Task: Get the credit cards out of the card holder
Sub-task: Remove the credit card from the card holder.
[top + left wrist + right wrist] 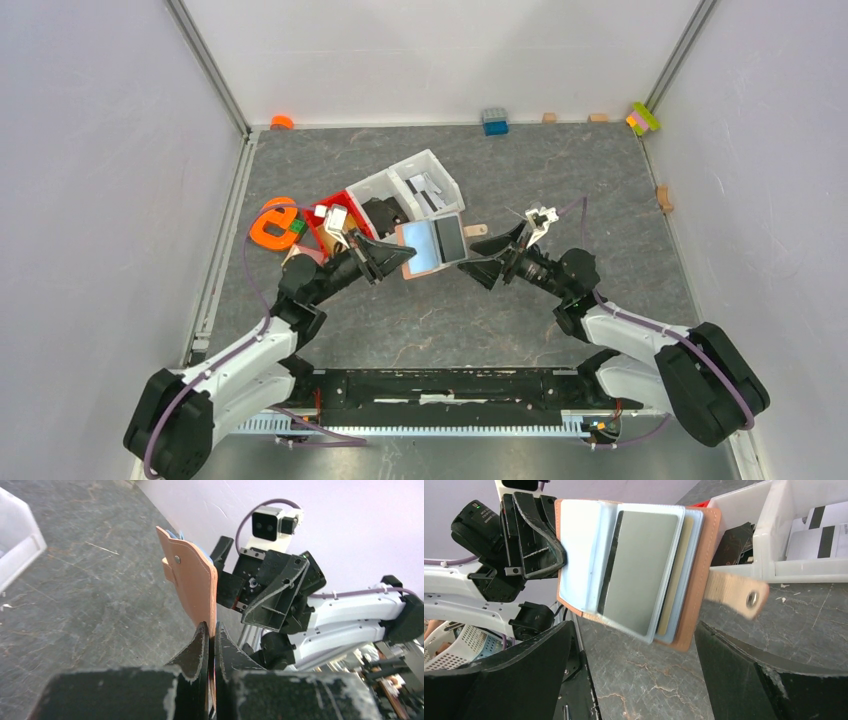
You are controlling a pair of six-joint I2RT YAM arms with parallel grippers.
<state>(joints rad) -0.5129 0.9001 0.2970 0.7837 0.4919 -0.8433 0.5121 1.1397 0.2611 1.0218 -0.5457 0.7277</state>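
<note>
Roughly mid-scene, lifted clear of the dark stone-patterned table [560, 170]: tan card holder [432, 245], folded open and facing the right arm. Gripped at one edge by the left pincer [398, 262], tips pressed together on the leather. From the left wrist view, seen edge-on and upright, snap stud on the outer face. Opposite, right pincer [482, 268], spread wide, holding nothing, just short of the holder and not touching it. From the right wrist view, tucked in pale plastic sleeves: credit cards [639, 570], a grey one foremost, perhaps a yellowish one behind, only a thin strip showing. Closing tab [736, 591] sticking out sideways. Just behind, a white bin [405, 185] with black-and-white packets inside, beside a red bin [320, 225].
</note>
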